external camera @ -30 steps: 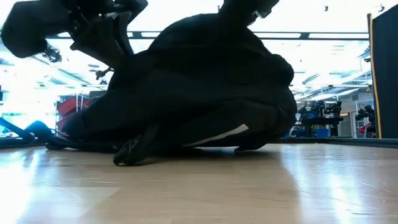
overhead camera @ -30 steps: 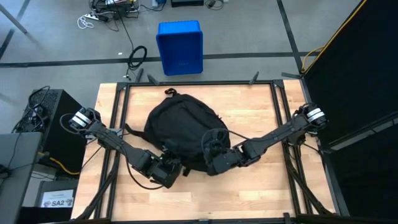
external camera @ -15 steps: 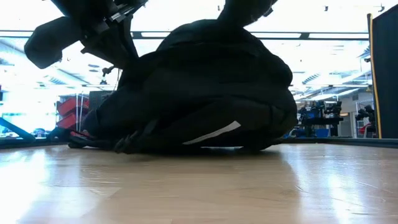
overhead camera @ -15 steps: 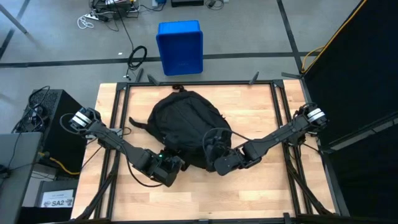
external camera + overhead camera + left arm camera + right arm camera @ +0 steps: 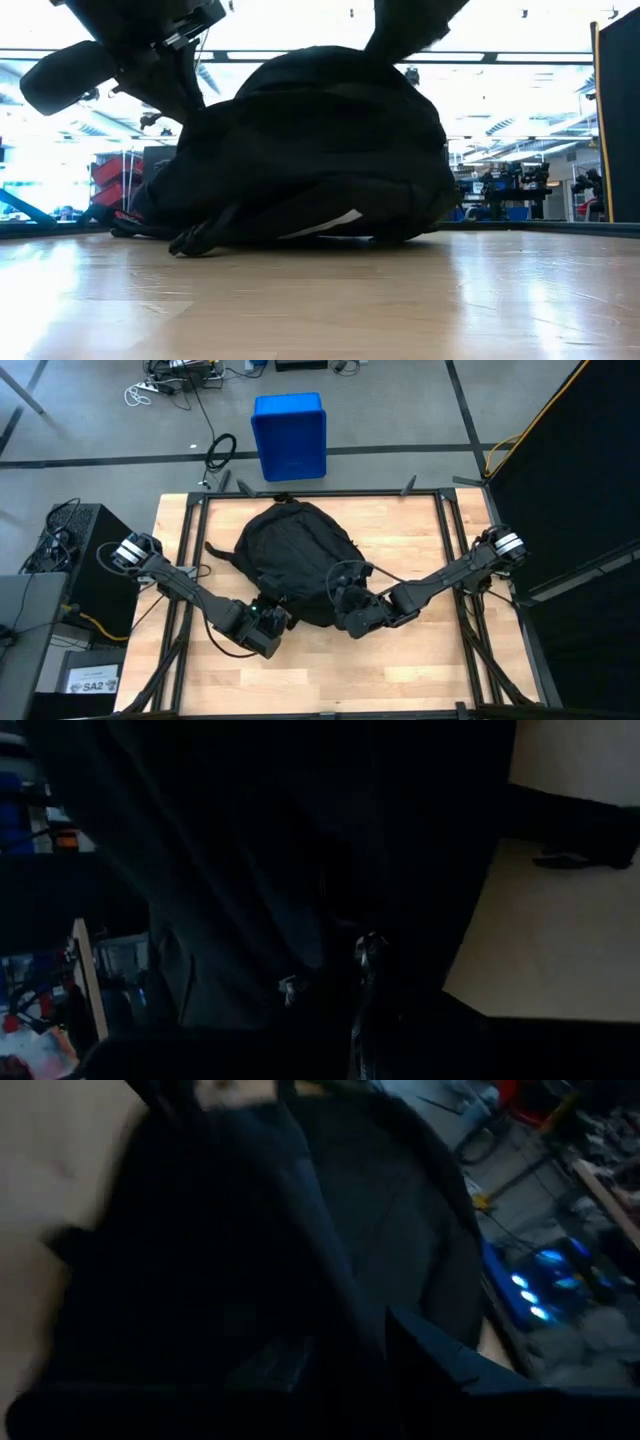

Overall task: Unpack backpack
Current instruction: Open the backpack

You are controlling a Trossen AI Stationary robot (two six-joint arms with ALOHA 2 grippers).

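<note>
Here, backpack (image 5: 292, 560): large black fabric bag lying on the wooden table (image 5: 420, 665), towards its far middle, rounded bulk spread flat; in the low view a thin white strip shows along its near lower face.
Strap: one dark strap trails from the bag's left side across the wood.
Left gripper (image 5: 272, 622): at the bag's near-left edge, pressed against the fabric; fingers drawn together, though whether fabric is pinched between them cannot be told.
Right gripper (image 5: 350, 600): at the bag's near-right edge, over the fabric; its fingers stand slightly apart.
Arms: both reach in from the table's side rails and meet at the bag's near side.
Blue bin (image 5: 289, 435): on the floor beyond the table's far edge, well apart from the bag.
</note>
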